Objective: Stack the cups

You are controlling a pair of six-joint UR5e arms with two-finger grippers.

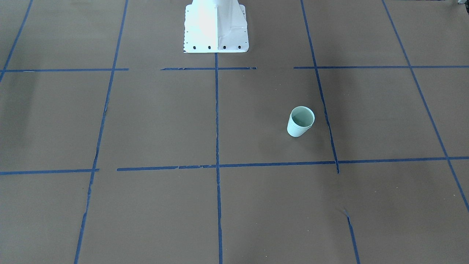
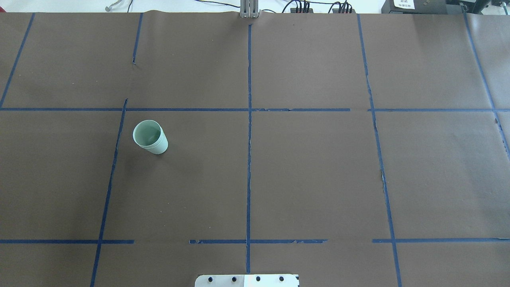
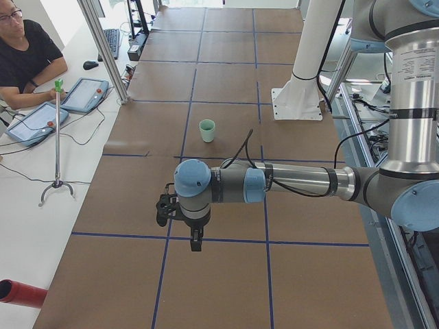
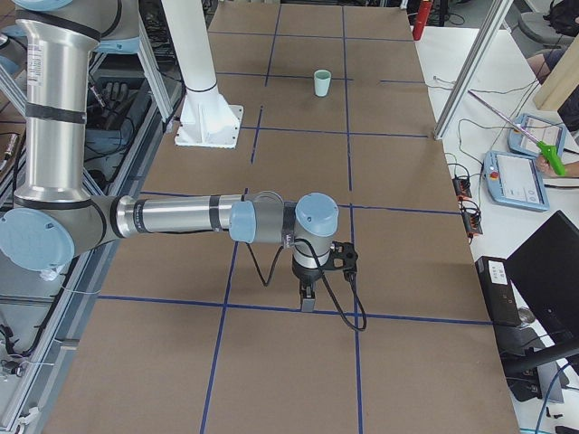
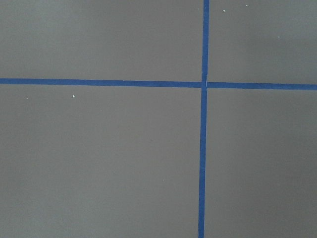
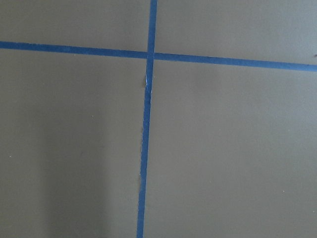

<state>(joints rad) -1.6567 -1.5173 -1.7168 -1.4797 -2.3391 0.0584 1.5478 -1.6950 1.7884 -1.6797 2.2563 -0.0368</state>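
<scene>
The two pale mint-green cups (image 1: 300, 121) stand upright on the brown table, one nested inside the other, with a double rim showing. They also show in the overhead view (image 2: 150, 137), the exterior left view (image 3: 207, 130) and the exterior right view (image 4: 322, 82). My left gripper (image 3: 196, 244) hangs over the table's left end, far from the cups. My right gripper (image 4: 308, 302) hangs over the right end. Each shows only in a side view, so I cannot tell whether it is open or shut. Both wrist views show only bare table and blue tape.
The white robot pedestal (image 1: 216, 27) stands at the table's robot side. Blue tape lines (image 2: 249, 119) grid the table. An operator (image 3: 27, 55) sits with tablets (image 3: 86, 94) beyond the far edge. A thin stand (image 3: 58, 137) and a red cylinder (image 3: 20, 293) are beside the table.
</scene>
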